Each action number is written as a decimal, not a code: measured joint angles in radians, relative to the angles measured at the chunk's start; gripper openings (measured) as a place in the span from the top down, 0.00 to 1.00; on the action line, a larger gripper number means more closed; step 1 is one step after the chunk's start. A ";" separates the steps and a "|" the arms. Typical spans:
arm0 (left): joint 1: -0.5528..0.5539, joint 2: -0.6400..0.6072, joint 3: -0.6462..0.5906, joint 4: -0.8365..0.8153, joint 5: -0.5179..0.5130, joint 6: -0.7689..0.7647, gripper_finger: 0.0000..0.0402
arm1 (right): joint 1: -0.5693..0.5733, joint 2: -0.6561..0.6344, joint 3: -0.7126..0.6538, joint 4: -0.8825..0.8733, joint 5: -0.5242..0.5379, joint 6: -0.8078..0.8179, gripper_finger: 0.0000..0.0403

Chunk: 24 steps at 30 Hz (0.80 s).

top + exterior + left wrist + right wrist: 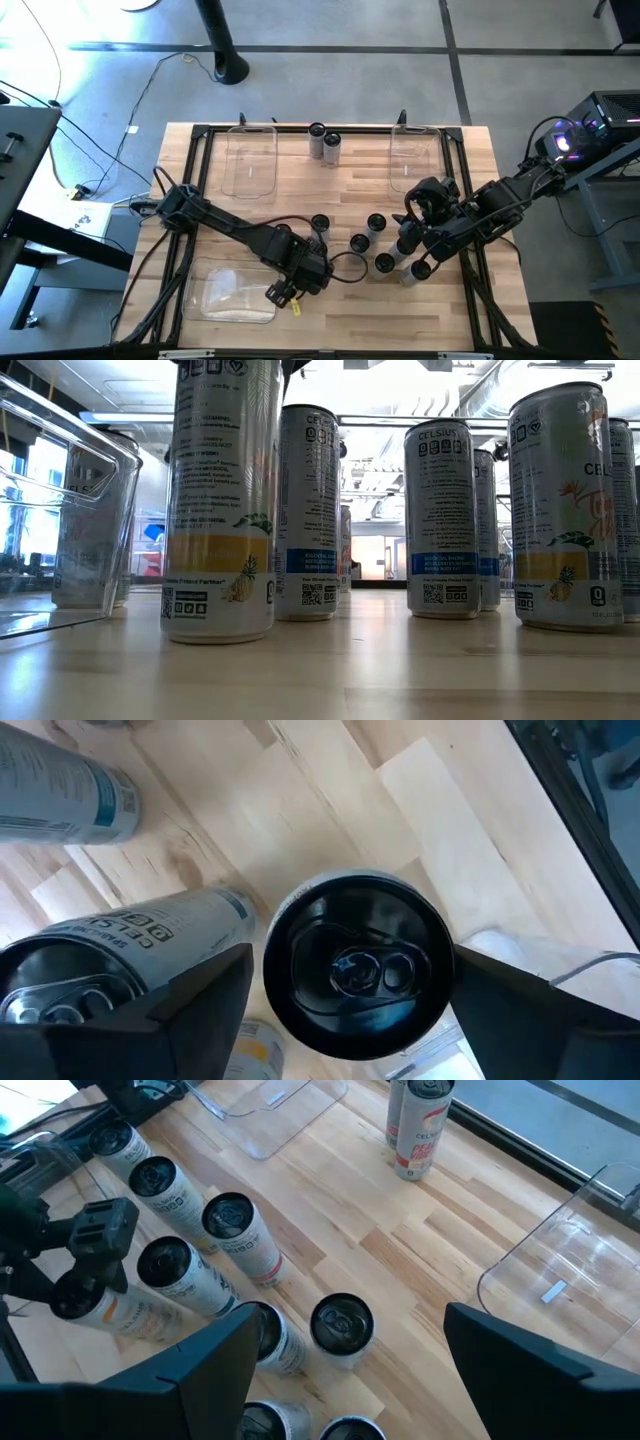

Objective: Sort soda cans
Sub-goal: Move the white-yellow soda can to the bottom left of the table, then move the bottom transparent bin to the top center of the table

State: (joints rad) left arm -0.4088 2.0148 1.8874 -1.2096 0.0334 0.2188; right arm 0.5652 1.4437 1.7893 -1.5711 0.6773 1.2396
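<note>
Several soda cans (376,222) with dark tops stand in a cluster on the wooden table's right half. Two more (325,142) stand at the far edge. My left gripper (285,292) is near the table's near edge, beside the near left bin, open over one yellow-labelled can (358,975) that shows large in the low view (220,500). My right gripper (350,1318) hangs open above the cluster, fingers wide apart and touching nothing, with a can (342,1325) below the gap. My left gripper comes at the can from above, pointing down. Its two fingers (200,995) stand open at the can's top, not pinching it. The can is upright and its base (218,632) rests on the table.
Clear plastic bins sit far left (248,160), far right (415,160) and near left (232,292), the last right beside the can under my left gripper. Other cans (100,945) stand close to my left gripper's fingers. Bare wood lies in the table's middle and its near right part.
</note>
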 joint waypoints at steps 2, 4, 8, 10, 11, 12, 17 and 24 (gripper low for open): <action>0.000 0.000 0.000 -0.006 0.000 -0.001 0.23 | 0.000 0.000 0.000 0.000 0.000 0.001 0.23; 0.000 0.000 0.000 -0.019 0.001 -0.005 0.23 | 0.000 0.000 0.000 0.000 0.000 0.001 0.23; 0.000 -0.025 0.000 -0.039 0.008 -0.001 0.23 | 0.000 0.000 0.000 0.000 0.000 0.001 0.23; 0.002 -0.052 0.000 -0.045 0.007 0.003 0.23 | -0.002 0.000 0.000 0.000 0.000 0.001 0.23; 0.004 -0.066 0.000 -0.046 0.006 0.003 0.23 | -0.002 0.000 0.000 0.000 0.000 0.000 0.23; 0.007 -0.082 0.000 -0.047 0.003 0.003 0.23 | -0.002 0.000 0.000 0.000 0.003 0.000 0.23; 0.023 -0.174 0.000 -0.057 -0.028 -0.032 0.23 | -0.003 0.000 0.000 0.000 0.011 0.002 0.23; 0.052 -0.345 0.000 -0.159 -0.165 -0.132 0.23 | -0.019 0.000 0.000 0.022 -0.003 0.018 0.23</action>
State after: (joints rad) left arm -0.3566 1.6702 1.8877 -1.3685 -0.1321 0.0872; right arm 0.5457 1.4437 1.7893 -1.5487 0.6739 1.2572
